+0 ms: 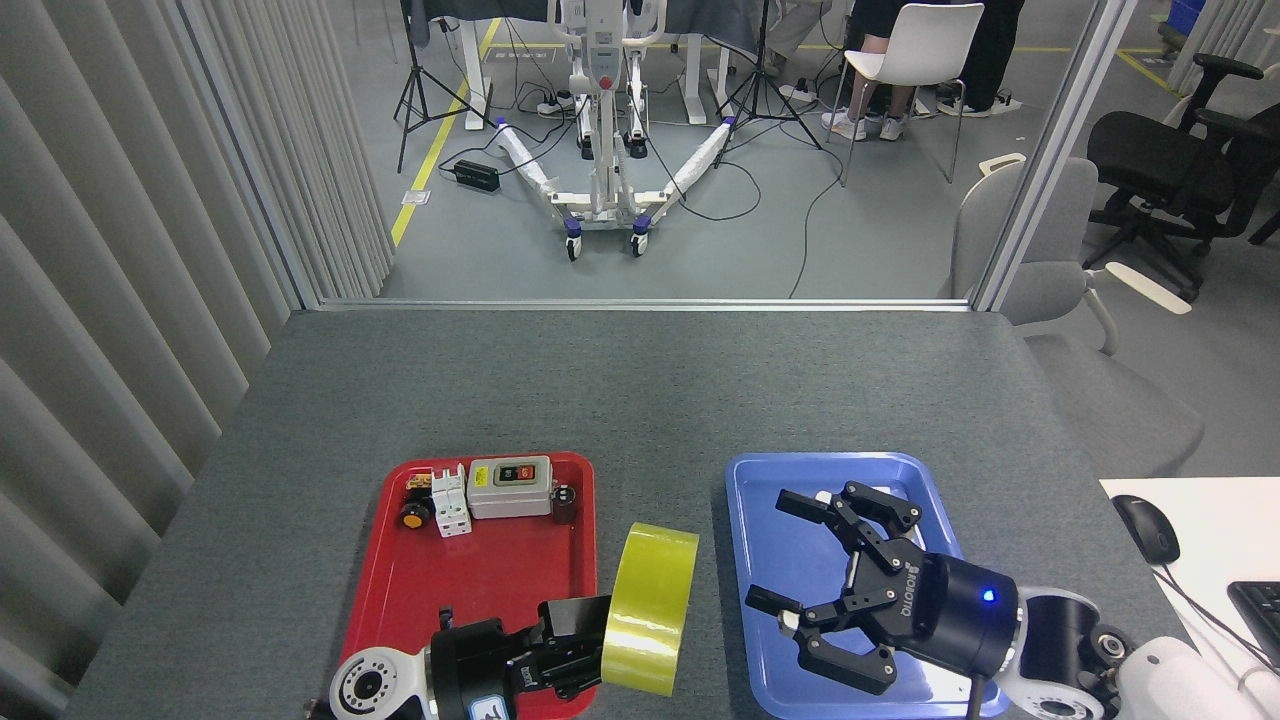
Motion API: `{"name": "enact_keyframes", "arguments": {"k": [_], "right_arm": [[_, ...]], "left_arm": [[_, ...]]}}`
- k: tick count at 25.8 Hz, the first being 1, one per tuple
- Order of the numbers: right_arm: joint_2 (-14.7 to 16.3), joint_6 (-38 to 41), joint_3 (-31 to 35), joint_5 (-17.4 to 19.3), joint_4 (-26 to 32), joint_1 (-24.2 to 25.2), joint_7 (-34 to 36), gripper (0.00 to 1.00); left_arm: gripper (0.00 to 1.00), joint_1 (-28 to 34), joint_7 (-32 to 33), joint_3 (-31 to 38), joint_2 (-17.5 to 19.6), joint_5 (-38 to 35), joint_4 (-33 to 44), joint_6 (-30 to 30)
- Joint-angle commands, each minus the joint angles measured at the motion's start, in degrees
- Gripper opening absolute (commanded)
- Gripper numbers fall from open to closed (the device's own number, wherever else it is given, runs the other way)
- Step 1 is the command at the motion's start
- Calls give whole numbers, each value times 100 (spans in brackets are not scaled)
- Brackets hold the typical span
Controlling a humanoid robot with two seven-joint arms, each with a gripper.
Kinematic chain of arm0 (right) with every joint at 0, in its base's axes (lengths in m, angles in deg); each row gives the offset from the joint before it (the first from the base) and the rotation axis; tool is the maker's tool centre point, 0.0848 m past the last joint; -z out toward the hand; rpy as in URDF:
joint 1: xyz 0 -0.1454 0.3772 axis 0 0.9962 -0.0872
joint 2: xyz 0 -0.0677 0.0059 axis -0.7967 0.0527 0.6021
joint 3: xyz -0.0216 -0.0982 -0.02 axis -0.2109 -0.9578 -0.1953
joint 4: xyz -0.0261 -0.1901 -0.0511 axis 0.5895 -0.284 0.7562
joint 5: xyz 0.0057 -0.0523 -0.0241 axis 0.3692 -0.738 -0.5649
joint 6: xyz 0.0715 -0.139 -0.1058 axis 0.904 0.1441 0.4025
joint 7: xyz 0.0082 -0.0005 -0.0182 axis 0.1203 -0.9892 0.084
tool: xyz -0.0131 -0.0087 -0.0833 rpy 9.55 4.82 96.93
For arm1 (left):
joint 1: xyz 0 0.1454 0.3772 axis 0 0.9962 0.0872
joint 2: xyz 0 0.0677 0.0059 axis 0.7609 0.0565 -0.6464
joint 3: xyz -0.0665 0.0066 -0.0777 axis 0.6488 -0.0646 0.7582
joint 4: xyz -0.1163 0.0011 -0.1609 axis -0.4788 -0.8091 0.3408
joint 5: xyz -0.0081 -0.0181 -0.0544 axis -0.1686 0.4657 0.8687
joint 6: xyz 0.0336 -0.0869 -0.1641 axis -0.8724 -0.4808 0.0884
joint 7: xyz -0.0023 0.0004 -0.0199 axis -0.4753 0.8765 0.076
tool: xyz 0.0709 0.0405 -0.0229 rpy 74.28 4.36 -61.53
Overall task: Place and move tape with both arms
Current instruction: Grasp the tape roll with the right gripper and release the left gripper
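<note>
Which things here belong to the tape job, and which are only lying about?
Job:
- tape, held in the left tool
- right tool, open over the blue tray

Lying about:
- red tray
- switch box
- breaker
- push button
- mouse
</note>
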Motion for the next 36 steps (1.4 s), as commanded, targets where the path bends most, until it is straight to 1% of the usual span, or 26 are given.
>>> {"name": "enact_keyframes", "arguments": {"k": [1, 5, 9, 15, 16, 17, 20, 21, 23, 25, 26, 30, 34, 35, 36], "right_arm": [[-162, -268, -496, -37, -64, -414, 47, 93], [-417, -321, -813, -125, -293, -643, -68, 93], [-566, -532, -1138, -239, -398, -766, -94, 93], [-909, -637, -1296, -309, -714, -1021, -147, 92], [-944, -637, -1296, -309, -750, -1030, -182, 89], [-988, -637, -1305, -309, -794, -1030, -200, 85], [-1085, -628, -1340, -309, -882, -1030, -305, 62], [-1093, -628, -1375, -318, -882, -1030, -314, 58], [-1102, -593, -1419, -309, -882, -1038, -314, 45], [-1120, -558, -1419, -309, -882, -1038, -314, 37], [-1120, -558, -1419, -318, -882, -1038, -314, 34], [-1172, -549, -1419, -318, -882, -1030, -314, 29], [-1181, -558, -1428, -318, -882, -1030, -323, 29], [-1181, -558, -1428, -318, -882, -1030, -323, 29], [-1181, -558, -1428, -318, -882, -1030, -323, 29]], "left_arm": [[0, -5, 0, 0, 14, 0, -8, 5], [0, -5, 0, 0, 23, 0, -35, 13], [0, -5, 0, 0, 32, 0, -35, 13], [0, -5, 0, 0, 40, 0, -44, 13], [0, -5, 0, 9, 40, -9, -44, 13], [0, -5, 0, 9, 40, 0, -44, 13], [0, -5, 0, 9, 40, -9, -44, 22], [0, -14, 0, 9, 40, -9, -44, 22], [0, -14, 0, 9, 40, -44, -52, 22], [0, -14, 0, 9, 40, -44, -52, 22], [0, -23, 0, 9, 40, -44, -52, 22], [0, -40, 0, 9, 40, -53, -87, 75], [0, -75, 0, 18, 32, -70, -167, 75], [61, -75, 9, 36, 32, -70, -193, 92], [94, -75, 9, 53, 14, -61, -228, 119]]}}
